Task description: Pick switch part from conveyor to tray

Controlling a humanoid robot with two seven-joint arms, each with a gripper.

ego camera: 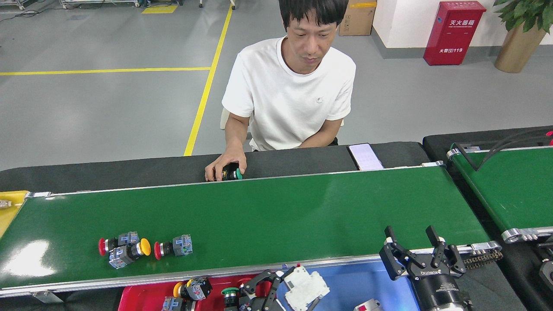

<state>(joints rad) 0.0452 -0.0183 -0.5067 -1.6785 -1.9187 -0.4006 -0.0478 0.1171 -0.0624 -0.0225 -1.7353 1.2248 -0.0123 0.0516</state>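
Three switch parts: we see three push-button switch parts on the conveyor (276, 216), all near its left end, close to the near rail.
Red-capped pair: one red-capped switch part (116, 242) lies just beside and touching a yellow-capped switch part (128, 254).
Third part: a second red-capped part (173, 247) lies just to the right of that pair, on its side, apart from them.
Our left gripper: our left gripper (276, 287) is low at the bottom edge, over the seam between the red tray (142, 298) and the blue tray (345, 285). Its dark fingers (259, 278) are closed around a white block-shaped part (302, 285).
Our right gripper: our right gripper (414, 248) hangs over the near rail at the right, its two fingers spread wide with nothing between them.
Red tray contents: a yellow-capped part (192, 289) and a green-capped part (230, 296) lie in it.
Blue tray contents: a small white and red piece (367, 306) shows at the bottom edge.
Person: a person in a white shirt (289, 95) sits behind the conveyor; one hand (224, 164) rests on the black ledge (129, 172), over a green-capped switch part (233, 173).
Phone: a phone (365, 156) lies flat on that ledge to the right.
Second belt: a narrower green belt (510, 185) stands to the far right.
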